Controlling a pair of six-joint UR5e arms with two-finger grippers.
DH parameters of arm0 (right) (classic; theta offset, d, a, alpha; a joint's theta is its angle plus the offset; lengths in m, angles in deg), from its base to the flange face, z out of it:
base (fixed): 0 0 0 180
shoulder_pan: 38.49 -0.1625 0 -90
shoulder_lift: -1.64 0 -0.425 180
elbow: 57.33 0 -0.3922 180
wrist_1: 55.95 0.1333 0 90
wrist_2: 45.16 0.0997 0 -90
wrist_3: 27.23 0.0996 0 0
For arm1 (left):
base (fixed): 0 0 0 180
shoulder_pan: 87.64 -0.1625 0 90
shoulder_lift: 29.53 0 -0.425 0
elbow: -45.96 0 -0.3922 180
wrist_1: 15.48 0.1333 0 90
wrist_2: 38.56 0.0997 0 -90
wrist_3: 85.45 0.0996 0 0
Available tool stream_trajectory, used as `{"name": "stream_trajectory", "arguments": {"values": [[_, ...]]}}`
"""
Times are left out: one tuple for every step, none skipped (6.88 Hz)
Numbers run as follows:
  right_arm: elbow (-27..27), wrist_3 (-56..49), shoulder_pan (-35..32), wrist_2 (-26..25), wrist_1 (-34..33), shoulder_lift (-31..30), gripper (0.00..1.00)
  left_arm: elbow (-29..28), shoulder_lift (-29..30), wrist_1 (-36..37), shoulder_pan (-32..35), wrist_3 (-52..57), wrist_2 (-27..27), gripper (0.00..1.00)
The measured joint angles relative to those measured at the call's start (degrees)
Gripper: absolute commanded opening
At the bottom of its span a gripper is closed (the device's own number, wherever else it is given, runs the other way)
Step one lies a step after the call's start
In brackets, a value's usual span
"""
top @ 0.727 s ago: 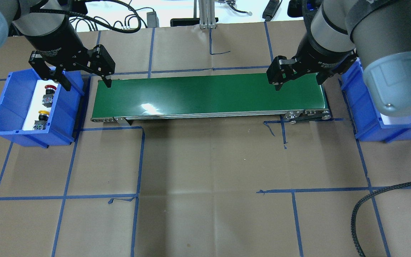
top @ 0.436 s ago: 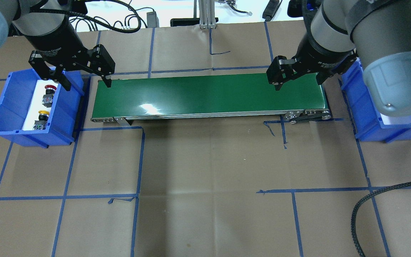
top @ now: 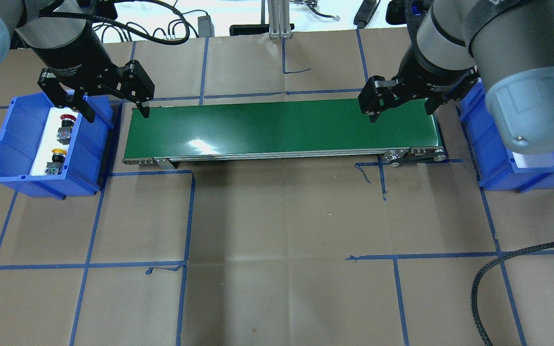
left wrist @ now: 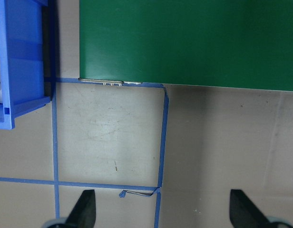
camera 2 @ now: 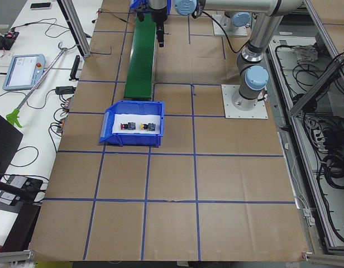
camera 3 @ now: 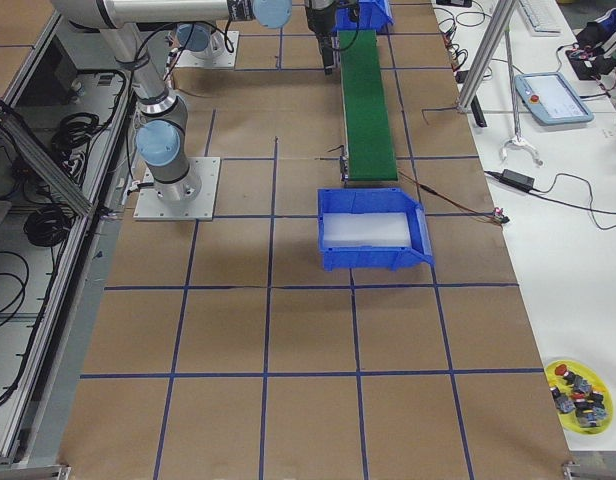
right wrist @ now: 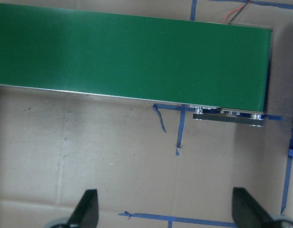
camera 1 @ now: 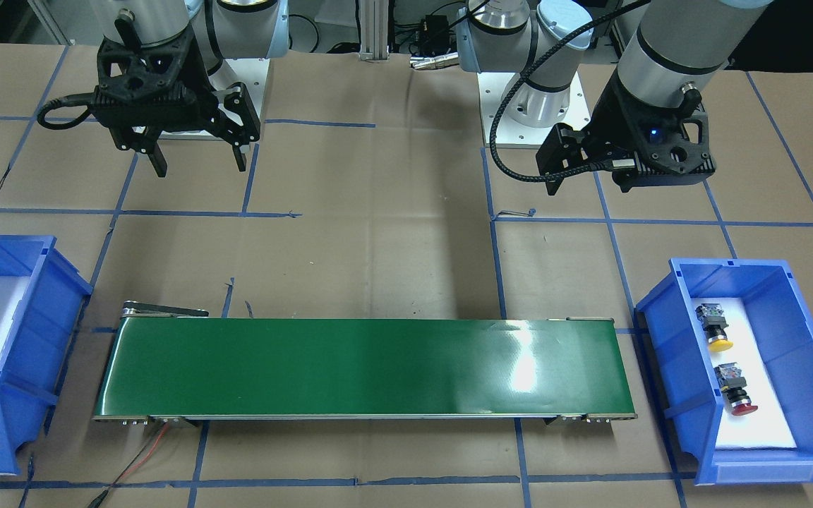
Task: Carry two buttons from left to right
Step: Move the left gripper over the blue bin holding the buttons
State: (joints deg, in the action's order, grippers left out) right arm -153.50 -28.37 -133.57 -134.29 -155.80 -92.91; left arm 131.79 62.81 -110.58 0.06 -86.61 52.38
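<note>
— Where are the buttons?
— The red button point(top: 68, 117) and the yellow button point(top: 58, 154) lie on the white liner point(top: 41, 154) in the left bin point(top: 87, 161). They sit slightly apart, and neither is gripped.
— And the left gripper point(top: 117, 115)?
— It hangs high with its jaws spread wide and nothing between them. The buttons are off to the jaws' outer side, and the green belt point(top: 282, 127) is ahead of them.
— The right gripper point(top: 402, 114)?
— Also spread wide and empty, near the belt's other end. The right bin point(top: 496, 173) is outboard of its jaws.
</note>
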Motion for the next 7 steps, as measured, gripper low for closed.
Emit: {"name": "stream_trajectory", "arguments": {"values": [[0.0, 0.0, 0.0, 0.0, 0.1, 0.4, 1.00, -0.1, 0.0, 0.0, -0.2, 0.0, 0.0, 1.00], [0.1, 0.0, 0.1, 0.0, 0.1, 0.6, 1.00, -0.4, 0.1, 0.0, -0.5, 0.4, 0.0, 1.00], [0.1, 0.0, 0.1, 0.0, 0.0, 0.6, 1.00, -0.7, 0.4, 0.7, -1.5, 2.4, 0.1, 1.00], [0.0, 0.0, 0.1, 0.0, 0.0, 0.7, 1.00, -1.0, 0.6, 1.9, -4.5, 6.0, 0.1, 1.00], [0.1, 0.0, 0.1, 0.0, 0.0, 0.7, 1.00, -1.3, 1.1, 2.7, -9.8, 10.6, 0.1, 1.00], [0.1, 0.0, 0.1, 0.0, 0.0, 0.7, 1.00, -1.4, 2.0, 3.3, -15.9, 16.2, 0.2, 1.00], [0.1, 0.0, 0.1, 0.0, 0.0, 0.6, 1.00, -1.6, 3.4, 4.4, -21.0, 21.3, 0.5, 1.00]]}}
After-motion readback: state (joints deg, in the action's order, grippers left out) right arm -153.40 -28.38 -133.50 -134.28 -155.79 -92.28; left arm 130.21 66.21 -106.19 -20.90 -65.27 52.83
